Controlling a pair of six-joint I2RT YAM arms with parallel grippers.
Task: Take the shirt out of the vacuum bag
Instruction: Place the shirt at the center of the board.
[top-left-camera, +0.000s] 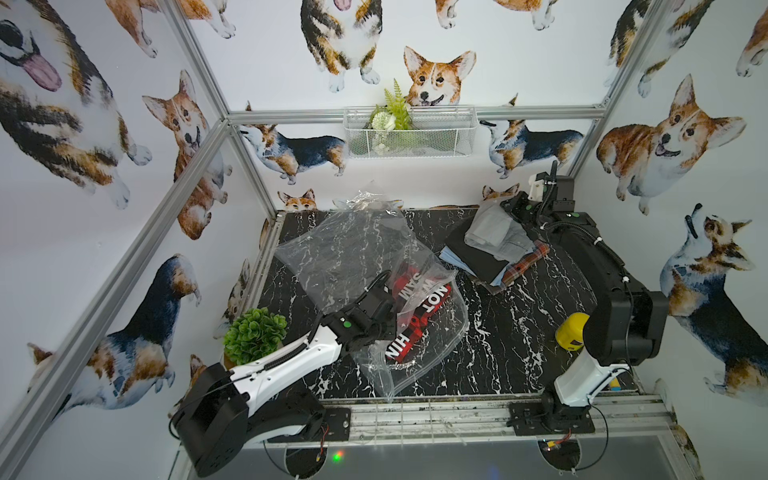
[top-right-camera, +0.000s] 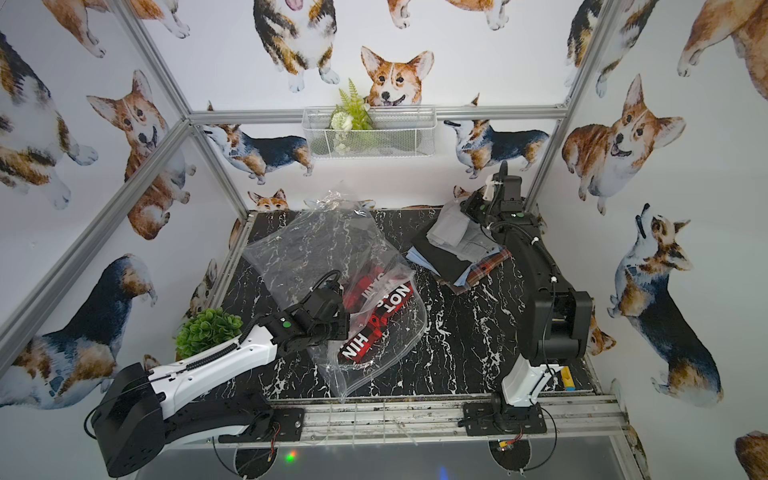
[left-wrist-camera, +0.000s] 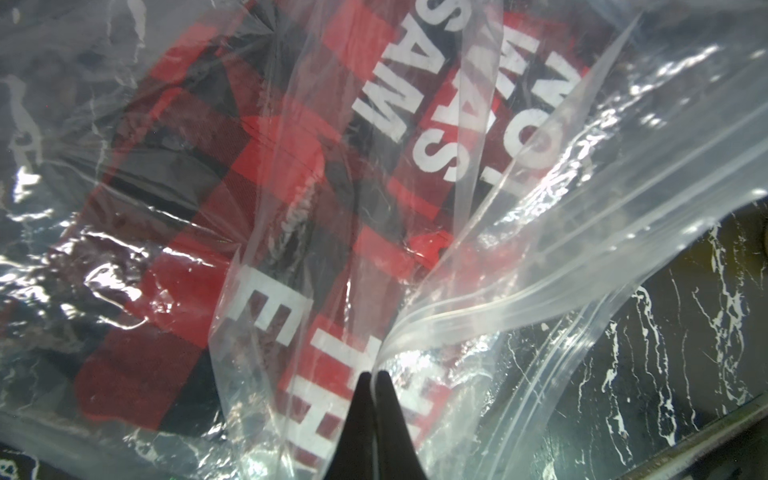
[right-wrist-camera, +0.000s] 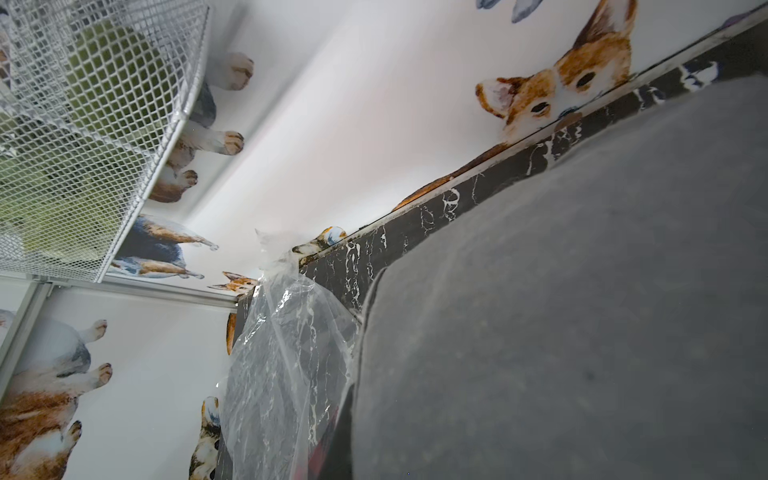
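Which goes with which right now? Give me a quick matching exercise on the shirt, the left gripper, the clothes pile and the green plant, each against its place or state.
Things:
1. shirt
2. left gripper
3. clothes pile
4. green plant

Places or states:
A. at the table edge, beside the left arm
B. inside the vacuum bag
C. stacked by the right arm
D. shut on the bag's plastic

Pairs: 1-B; 2-D; 3-C; 4-A

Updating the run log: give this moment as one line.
left fingers: shut on vacuum bag edge | shirt: inside bag | right arm: at clothes pile
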